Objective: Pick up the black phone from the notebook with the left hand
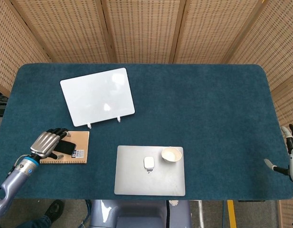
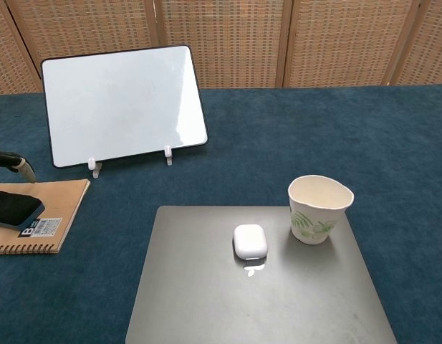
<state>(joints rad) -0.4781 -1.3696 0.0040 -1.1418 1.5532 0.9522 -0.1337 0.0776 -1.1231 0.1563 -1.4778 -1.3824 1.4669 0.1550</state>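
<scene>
The black phone [image 1: 67,148] lies on the tan spiral notebook [image 1: 77,155] near the table's front left. My left hand [image 1: 47,141] is over the phone's left end with its fingers spread, covering that end. In the chest view the phone [image 2: 13,208] rests flat on the notebook [image 2: 52,215], and only fingertips of the left hand [image 2: 8,162] show at the left edge, a little above the phone and apart from it. Nothing is held. My right hand [image 1: 291,159] hangs off the table's right edge, fingers apart and empty.
A white board [image 1: 97,97] stands tilted on small feet behind the notebook. A closed grey laptop [image 1: 137,178] lies at the front centre, carrying a white earbud case [image 1: 149,162] and a paper cup [image 1: 171,154]. Wicker screens stand behind the table.
</scene>
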